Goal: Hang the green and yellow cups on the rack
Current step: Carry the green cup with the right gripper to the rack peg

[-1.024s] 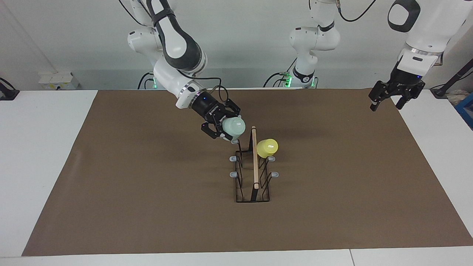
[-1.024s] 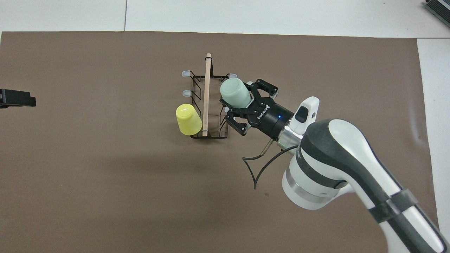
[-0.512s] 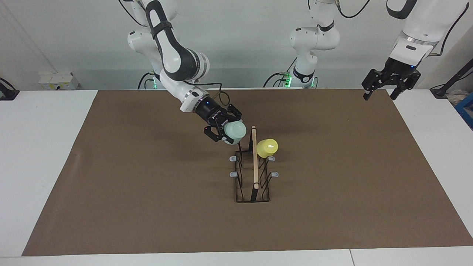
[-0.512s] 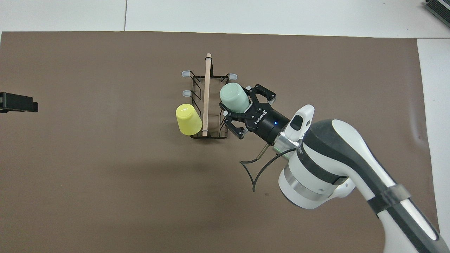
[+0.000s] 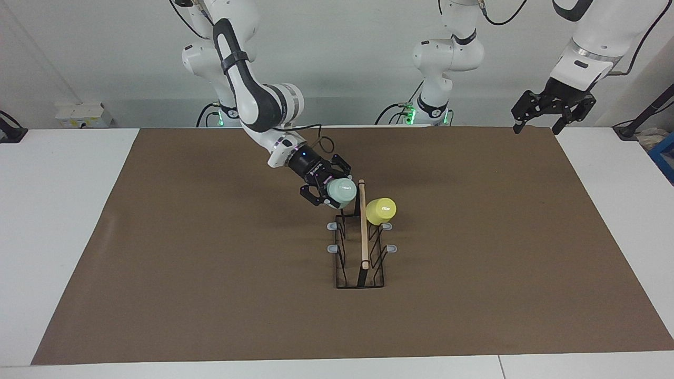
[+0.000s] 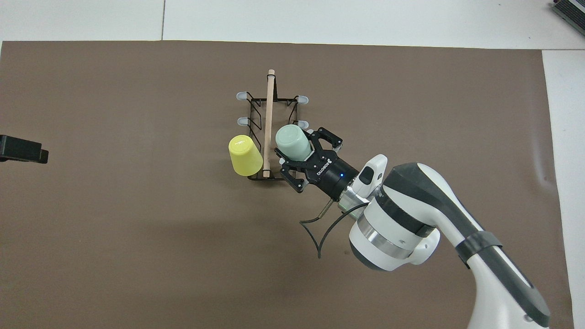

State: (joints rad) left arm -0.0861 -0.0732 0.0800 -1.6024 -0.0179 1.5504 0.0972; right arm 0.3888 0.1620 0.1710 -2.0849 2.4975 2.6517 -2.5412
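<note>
Facing view: at its left, the right hand (image 5: 330,192) grips the green cup (image 5: 341,191), tilted bottom-up over the rack's (image 5: 360,247) end nearest the robots, just beside the wooden handle (image 5: 363,223). The yellow cup (image 5: 380,210) hangs upturned on a prong toward the left arm's end of the rack. At the right, the left hand (image 5: 534,128) hangs with fingers spread, holding nothing, over the brown mat's (image 5: 210,263) corner on the desk (image 5: 52,210).
</note>
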